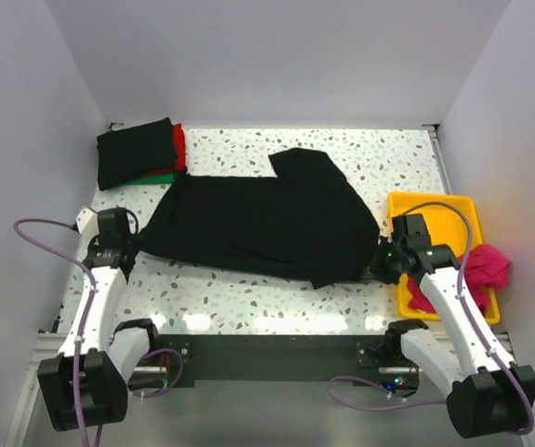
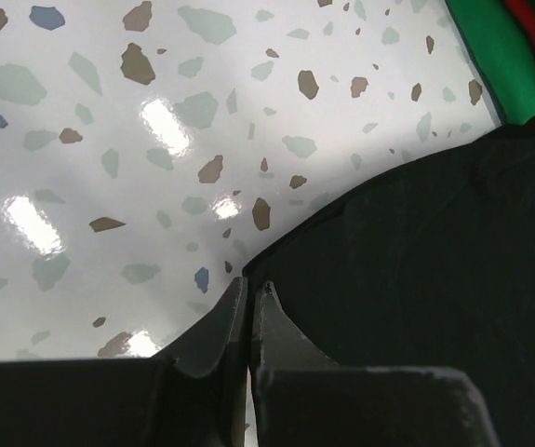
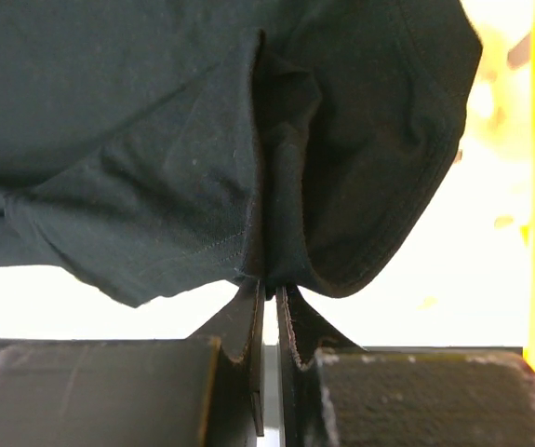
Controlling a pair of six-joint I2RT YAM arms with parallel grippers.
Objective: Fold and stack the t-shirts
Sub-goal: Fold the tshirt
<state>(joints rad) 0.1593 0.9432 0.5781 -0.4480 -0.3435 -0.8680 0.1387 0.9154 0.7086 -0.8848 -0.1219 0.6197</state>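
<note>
The right gripper (image 3: 270, 287) is clenched on a pinch of the black shirt (image 1: 258, 223). In the right wrist view the cloth gathers into a pleat rising straight from the closed tips, with a hemmed edge curling away on either side. The left gripper (image 2: 251, 289) is closed too, its tips meeting on a pointed corner of the same shirt. In the top view the cloth tapers to that gripper, so I judge it grasped there.

The shirt lies across the middle of the table (image 1: 248, 303), drawn between the two grippers, with one part turned back toward the far side. It is light, limp cloth — it will likely sag and pleat wherever it is unsupported, slip little, and take a firm pinch without harm. Hems and corners are the places to hold, both ends at once and kept taut; a single hold would probably let it bunch.

Both arms reach forward low from their bases, wrists near the table. The left is at the table's left edge and the right is just beside the tray (image 1: 434, 200), which holds the pink shirt (image 1: 486, 265). The stack (image 1: 137, 154) — black on top, red and green beneath — sits at the far left corner, just beyond the left gripper.
</note>
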